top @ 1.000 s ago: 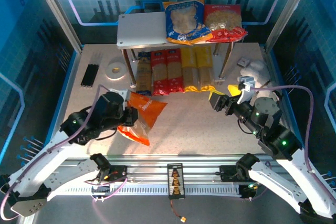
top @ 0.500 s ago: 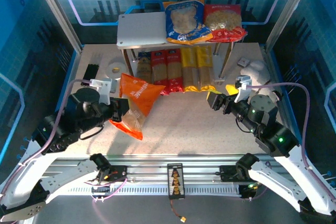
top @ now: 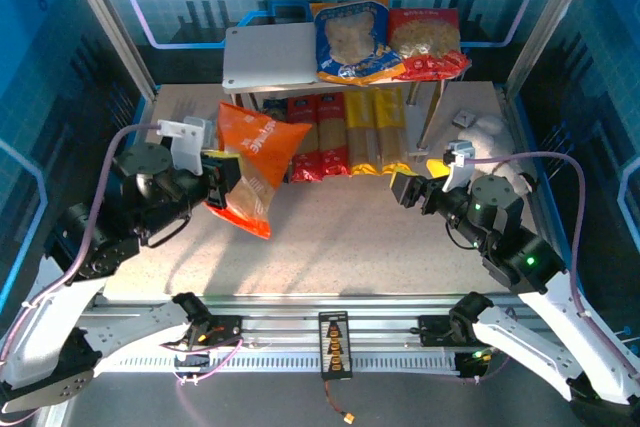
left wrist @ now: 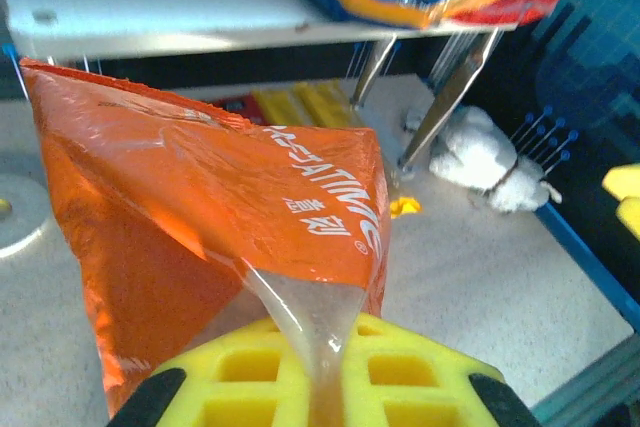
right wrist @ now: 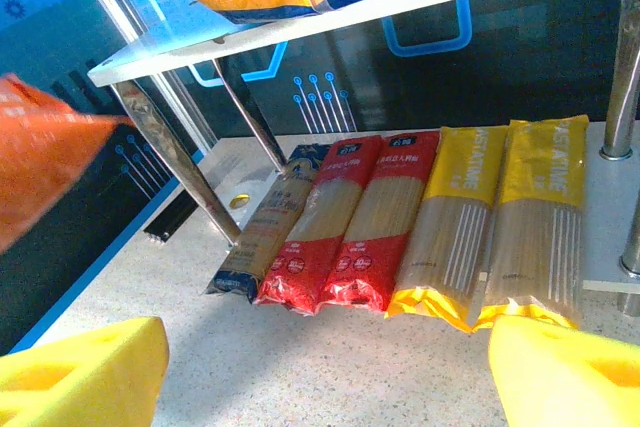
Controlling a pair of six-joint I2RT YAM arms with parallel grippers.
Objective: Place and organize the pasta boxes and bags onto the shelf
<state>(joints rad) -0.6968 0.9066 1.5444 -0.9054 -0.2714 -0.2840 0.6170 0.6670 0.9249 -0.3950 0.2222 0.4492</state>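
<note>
The left claw (left wrist: 320, 379) is pinched tight on the clear side edge of the orange bag (left wrist: 200, 207), with only film between its yellow pads. The bag hangs off the bench (top: 330, 237), tilted, in front of the left end of the shelf (top: 265, 57), below the bare part of the top board.

It looks like a soft, crinkly thing: light, with loose short pasta that would slump toward the low end and swing. That edge is thin and slick, so I'd judge the grip secure only for slow moves.

The blue bag (top: 352, 42) and red bag (top: 428, 42) lie on the top board, and 5 spaghetti packs (right wrist: 400, 227) lie side by side beneath. The right claw (top: 400, 190) hovers wide open, empty.
</note>
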